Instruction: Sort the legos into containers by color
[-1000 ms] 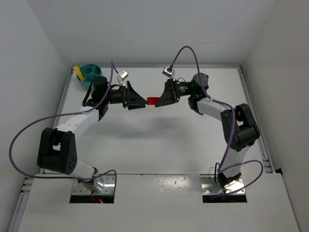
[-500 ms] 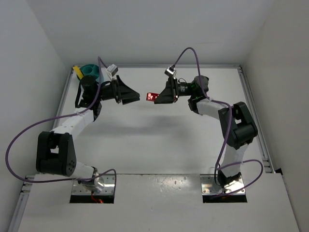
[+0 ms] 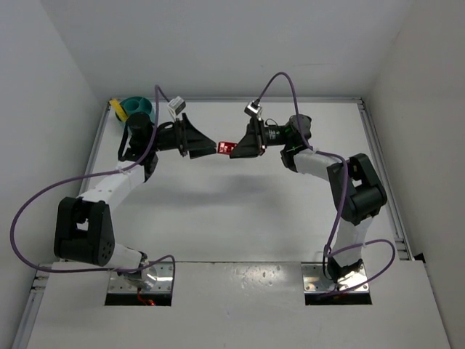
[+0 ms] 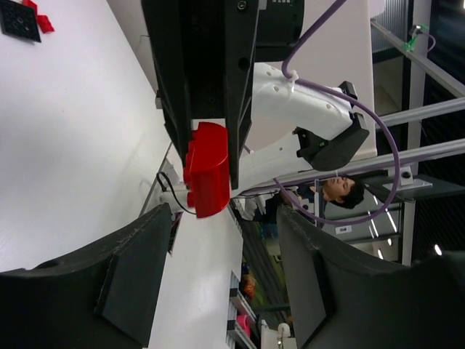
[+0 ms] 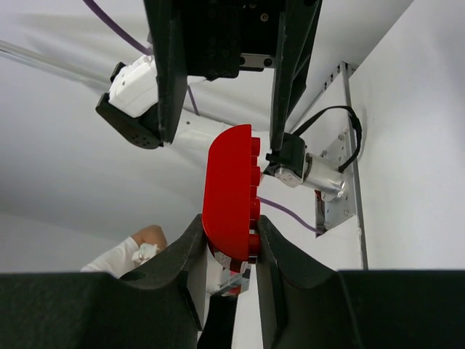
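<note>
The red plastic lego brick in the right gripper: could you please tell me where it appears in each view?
Top external: the red plastic lego brick sits upper centre, at the tip of the right gripper, facing the left gripper.
Left wrist: centre-left, sticking out of the right gripper's black fingers.
Right wrist: centre, pinched between that camera's own fingers.
Shared landmark: the right gripper clamped on the brick.

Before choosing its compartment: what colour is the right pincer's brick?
Red brick, clearest in the right wrist view.

Two arms (image 3: 109, 185) (image 3: 349, 190), one bowl (image 3: 136, 107), one red brick (image 3: 225, 147), one black plate (image 4: 18, 19) (red bits (image 4: 45, 23) beside it, number unclear).
</note>
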You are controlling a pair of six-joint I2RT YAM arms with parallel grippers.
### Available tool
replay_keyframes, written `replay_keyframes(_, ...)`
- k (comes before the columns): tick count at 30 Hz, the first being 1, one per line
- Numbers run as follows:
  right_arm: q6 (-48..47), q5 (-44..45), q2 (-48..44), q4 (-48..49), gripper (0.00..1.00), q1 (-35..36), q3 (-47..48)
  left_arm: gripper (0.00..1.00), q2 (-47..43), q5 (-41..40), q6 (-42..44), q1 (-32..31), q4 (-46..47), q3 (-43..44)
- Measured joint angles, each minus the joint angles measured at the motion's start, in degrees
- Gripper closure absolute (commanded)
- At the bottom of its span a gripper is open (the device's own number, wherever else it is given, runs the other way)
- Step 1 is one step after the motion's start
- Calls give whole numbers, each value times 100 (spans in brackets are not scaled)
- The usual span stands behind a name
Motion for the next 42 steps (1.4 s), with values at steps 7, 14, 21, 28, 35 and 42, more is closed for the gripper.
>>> replay_keyframes(7,-50,-20,0,-4,100,140,37,40,35,-37,164,-374,-122,96)
replay_keyframes(14,-170,-44,0,-9,100,238,131,59,74,-48,398,-481,-409,111)
replay_keyframes(21,-435,-68,-2,-186,94,258,133,85,74,-52,568,-479,-527,153)
replay_keyframes(28,-2551,4,-374,-2820,41,216,339,99,74,-179,1499,-356,-1615,496)
replay_keyframes(35,-5963,2116,-1222,-7099,38,-179,1078,100,-210,-1110,3456,-197,-3665,1652)
replay_keyframes(42,-7803,4385,-2218,-8786,37,-417,1255,100,125,-3735,5056,-179,-5499,3147)
